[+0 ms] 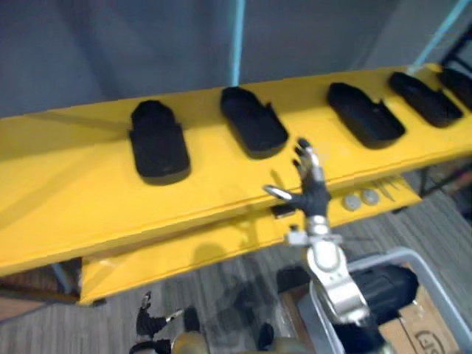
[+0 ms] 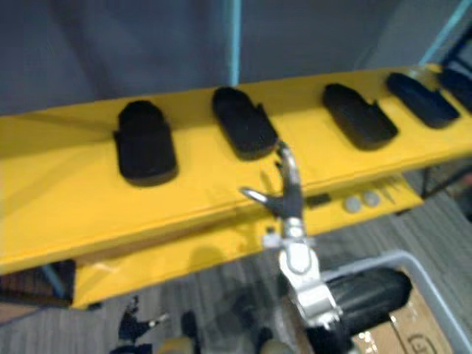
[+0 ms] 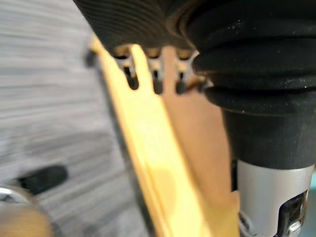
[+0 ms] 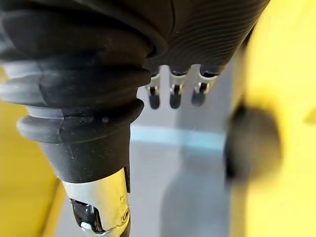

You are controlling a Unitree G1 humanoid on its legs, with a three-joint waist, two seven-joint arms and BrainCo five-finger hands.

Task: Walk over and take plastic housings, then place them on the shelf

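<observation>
The yellow shelf point(image 1: 66, 192) crosses the whole frame. A row of black housings point(image 1: 158, 144) lies on it, from left of centre to the upper right. A grey bin point(image 1: 413, 257) at lower right holds another housing point(image 1: 387, 284). Our right robot hand point(image 1: 311, 184) stands at centre over the shelf's front edge, fingers spread, holding nothing. The left robot hand point(image 1: 151, 321) hangs at lower left, relaxed and empty. We judge the next pick comes from the bin. We should drop straight in, wrap the housing across its width, and lift clear of the rim before swinging to a free gap.
</observation>
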